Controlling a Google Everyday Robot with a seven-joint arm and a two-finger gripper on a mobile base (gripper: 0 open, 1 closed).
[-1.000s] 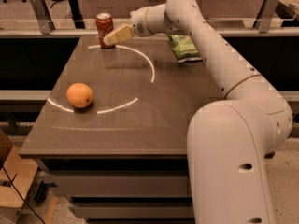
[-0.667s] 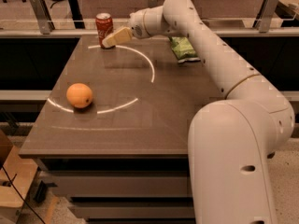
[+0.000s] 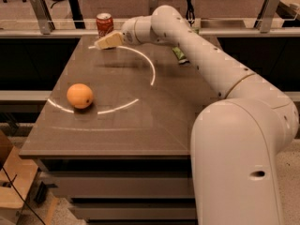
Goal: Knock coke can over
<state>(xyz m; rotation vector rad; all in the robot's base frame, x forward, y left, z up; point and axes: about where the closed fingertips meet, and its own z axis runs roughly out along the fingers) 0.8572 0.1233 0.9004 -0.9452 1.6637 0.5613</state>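
Red coke can (image 3: 104, 23) stands upright just behind the gripper (image 3: 98, 45), fingers (image 3: 109, 40) wide apart; orange (image 3: 79, 95) and green packet (image 3: 180, 56) lie well away.

Table (image 3: 140, 135) is carrying upright coke can (image 3: 104, 24) at far edge, orange (image 3: 79, 95) front-left, green packet (image 3: 179, 55) far right; gripper (image 3: 107, 42) is hovering just beside the coke can.

The white arm (image 3: 201, 55) has smooth rounded segments and a bulky shoulder (image 3: 239, 163); its beige gripper (image 3: 102, 43) ends beside the coke can (image 3: 104, 23).
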